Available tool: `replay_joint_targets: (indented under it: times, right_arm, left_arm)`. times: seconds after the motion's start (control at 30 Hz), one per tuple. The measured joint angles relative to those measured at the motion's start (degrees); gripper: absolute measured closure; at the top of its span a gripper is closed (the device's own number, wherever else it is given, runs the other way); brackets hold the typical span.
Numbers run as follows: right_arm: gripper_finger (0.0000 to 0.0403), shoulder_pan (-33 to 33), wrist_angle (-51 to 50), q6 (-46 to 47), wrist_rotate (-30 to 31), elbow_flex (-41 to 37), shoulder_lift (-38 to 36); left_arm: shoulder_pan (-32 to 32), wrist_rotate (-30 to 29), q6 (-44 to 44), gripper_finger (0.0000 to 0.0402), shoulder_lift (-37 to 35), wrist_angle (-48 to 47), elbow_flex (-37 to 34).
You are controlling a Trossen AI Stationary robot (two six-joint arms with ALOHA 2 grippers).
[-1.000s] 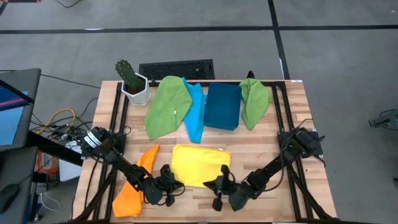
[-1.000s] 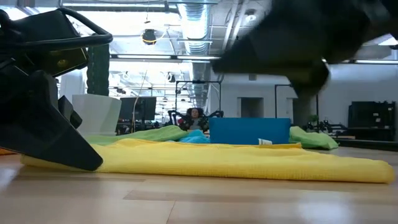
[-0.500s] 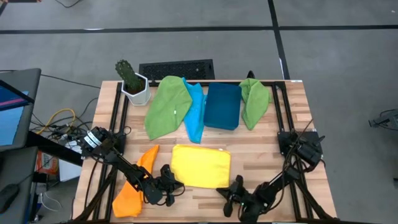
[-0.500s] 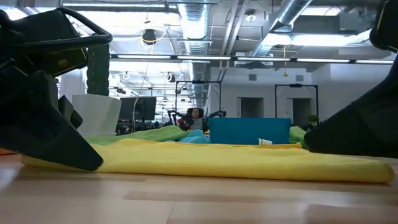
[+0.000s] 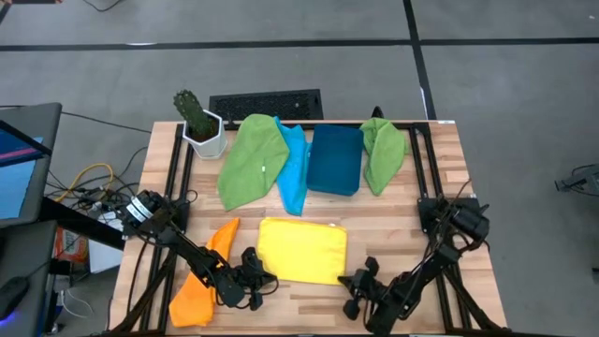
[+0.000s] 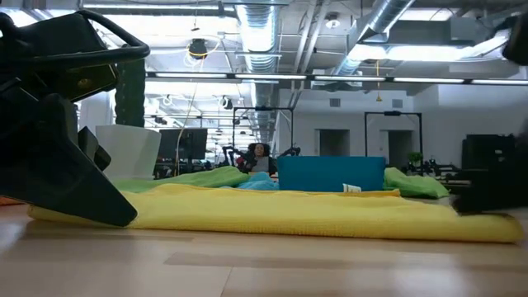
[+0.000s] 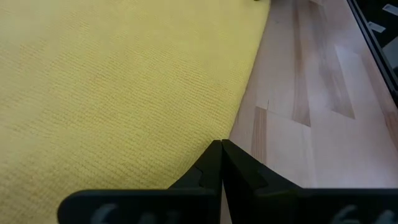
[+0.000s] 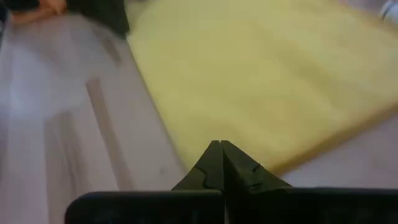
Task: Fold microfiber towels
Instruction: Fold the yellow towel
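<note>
Towels lie spread over the wooden counter point(image 5: 440, 178), and we take them from nine o'clock round to three. At seven o'clock we see the orange towel point(image 5: 201, 281) under the left arm. The left tool point(image 5: 255, 278) sits clenched at the near left edge of the yellow towel point(image 5: 301, 249); whether it pinches the cloth we cannot tell, though in the left wrist view its tips point(image 7: 220, 148) meet right at that edge. The yellow towel lies flat at six o'clock, folded to a rectangle. At eleven o'clock stands a potted cactus point(image 5: 198, 122), with a keyboard point(image 5: 266, 104) beyond the far edge at twelve. Next come a green towel point(image 5: 253, 159), a light blue towel point(image 5: 294, 168), the dark blue bin point(image 5: 335, 159) and a second green towel point(image 5: 382, 152) at one o'clock. The right tool point(image 5: 356, 281) is clenched on nothing, just off the yellow towel's near right corner at five o'clock.
</note>
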Motion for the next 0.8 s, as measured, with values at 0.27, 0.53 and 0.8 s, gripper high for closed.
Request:
replay_joint_targets:
  times: [0.27,0.53,0.8]
  right_arm:
    - [0.0390,1.8,1.1,5.9,1.2,0.3,4.2]
    - [0.0377,1.8,-3.9,6.9,-1.6,0.0,-0.1]
    - [0.0371,1.9,-4.7,-4.6,0.9,-0.1,-8.8]
  left_arm:
    - [0.0,0.1,0.1,0.0402,-0.1,0.2,0.0]
    - [0.2,2.0,1.4,0.0401,-5.0,-4.2,-0.2]
    - [1.0,3.0,5.7,0.0401,-13.5,-5.3,-0.1]
